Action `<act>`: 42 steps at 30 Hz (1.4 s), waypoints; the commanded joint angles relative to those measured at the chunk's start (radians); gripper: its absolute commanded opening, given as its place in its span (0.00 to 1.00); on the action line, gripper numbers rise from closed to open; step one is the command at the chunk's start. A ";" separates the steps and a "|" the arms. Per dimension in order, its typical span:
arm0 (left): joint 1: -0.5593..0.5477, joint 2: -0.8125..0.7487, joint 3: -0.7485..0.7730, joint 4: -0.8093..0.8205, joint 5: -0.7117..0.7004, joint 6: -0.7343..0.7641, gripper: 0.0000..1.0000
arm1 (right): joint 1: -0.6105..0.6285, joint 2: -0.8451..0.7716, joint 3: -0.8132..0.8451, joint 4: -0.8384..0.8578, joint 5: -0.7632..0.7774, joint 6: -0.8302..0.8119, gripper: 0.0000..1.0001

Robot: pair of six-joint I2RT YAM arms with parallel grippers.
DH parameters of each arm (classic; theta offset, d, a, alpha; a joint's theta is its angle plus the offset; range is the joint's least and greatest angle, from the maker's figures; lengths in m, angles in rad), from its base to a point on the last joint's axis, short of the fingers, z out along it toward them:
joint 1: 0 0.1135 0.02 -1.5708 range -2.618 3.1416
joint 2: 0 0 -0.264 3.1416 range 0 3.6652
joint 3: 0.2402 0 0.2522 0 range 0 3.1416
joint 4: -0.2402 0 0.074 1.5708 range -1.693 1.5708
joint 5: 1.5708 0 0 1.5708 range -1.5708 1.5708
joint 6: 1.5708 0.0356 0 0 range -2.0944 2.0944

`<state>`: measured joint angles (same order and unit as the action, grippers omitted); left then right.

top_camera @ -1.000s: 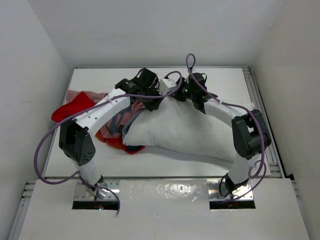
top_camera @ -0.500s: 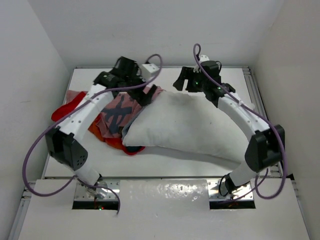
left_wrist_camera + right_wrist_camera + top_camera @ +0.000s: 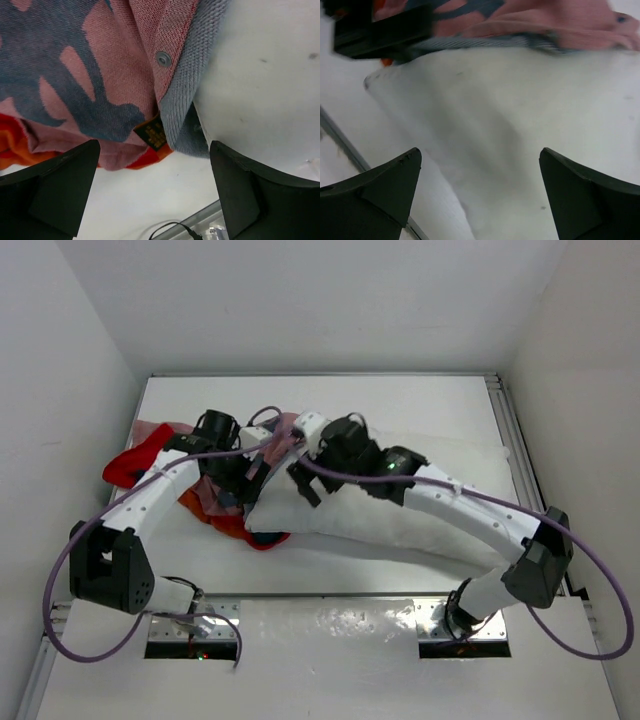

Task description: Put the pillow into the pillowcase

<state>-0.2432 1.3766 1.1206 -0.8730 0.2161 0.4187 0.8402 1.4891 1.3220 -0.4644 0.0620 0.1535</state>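
Two failures are to be feared. Nothing is gripped: the left fingers (image 3: 55, 190) are spread wide above the pillowcase (image 3: 90, 75) hem (image 3: 182, 95), and the right fingers (image 3: 370, 192) equally wide above the pillow (image 3: 520, 125). The pillow is laid across the bench (image 3: 400, 405), its left end overlapped by the bunched pillowcase (whether any of it is inside cannot be told). If a single layer of hem is pinched, the mouth would be held shut and the pillowcase merely dragged over the top. If the pillow is not pinned, it could be shoved rightward.
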 commanded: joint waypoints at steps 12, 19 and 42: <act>0.004 0.136 -0.070 0.204 0.192 -0.018 0.24 | 0.186 0.223 -0.089 0.075 0.323 -0.050 0.96; 0.015 0.096 0.112 0.036 0.181 -0.017 0.00 | 0.062 0.286 -0.021 0.138 0.222 0.147 0.00; -0.295 0.194 0.395 -0.116 0.348 0.086 0.49 | -0.255 0.188 -0.127 0.425 -0.120 0.741 0.52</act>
<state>-0.5331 1.5620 1.4410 -0.9173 0.5270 0.4694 0.6376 1.7580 1.2480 -0.1055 0.0448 0.9051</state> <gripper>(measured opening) 0.432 0.417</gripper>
